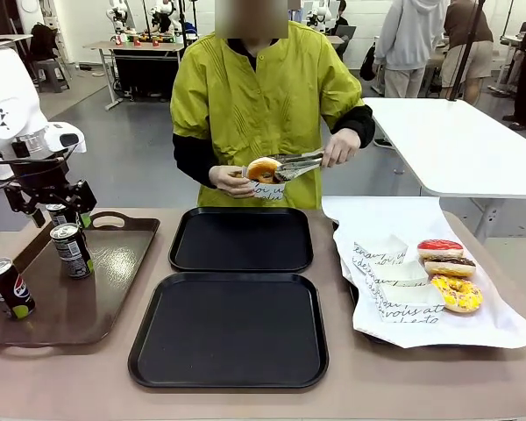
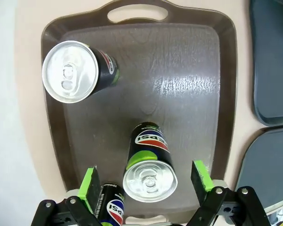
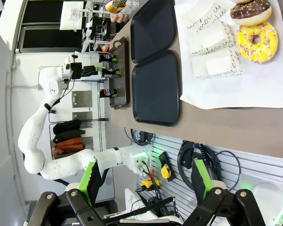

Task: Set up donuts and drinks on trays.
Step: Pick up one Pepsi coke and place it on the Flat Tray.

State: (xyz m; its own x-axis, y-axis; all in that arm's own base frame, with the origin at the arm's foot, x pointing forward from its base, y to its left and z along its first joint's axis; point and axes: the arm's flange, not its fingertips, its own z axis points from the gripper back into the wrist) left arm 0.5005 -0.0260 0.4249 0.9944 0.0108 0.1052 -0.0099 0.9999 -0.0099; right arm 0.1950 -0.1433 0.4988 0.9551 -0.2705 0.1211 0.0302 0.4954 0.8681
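The table [image 1: 421,390] lies well beyond the right gripper [image 3: 145,179], whose jaws stand open with nothing between them. A person in a yellow-green top [image 1: 263,96] stands at the table's far side, far from both sets of jaws.

The two black trays [image 1: 229,329] [image 1: 242,239] lie bare side by side. They are off to one side of the left gripper [image 2: 145,182] and far ahead of the right jaws. The paper-lined tray [image 1: 500,329] sits on the other side of them, away from the left jaws.

The glossy brown tray [image 2: 179,94] is directly beneath the left jaws, which are spread wide and grip nothing.

Three drinks stand upright on it. One can [image 2: 148,162] shows its silver top in the gap between the green pads [image 2: 89,188], clear of both. A second [image 2: 75,70] stands well beyond the jaws, and a third [image 2: 111,209] is just beside one pad.

Three donuts lie on the paper, iced red [image 1: 440,248], chocolate [image 1: 450,266] and yellow [image 1: 457,293], beside white boxes [image 1: 394,281] and well apart from either set of jaws.

Across the table, one hand [image 1: 223,180] holds a box with a donut [image 1: 263,168] in it. The other hand [image 1: 340,147] holds metal tongs [image 1: 298,164] to it.
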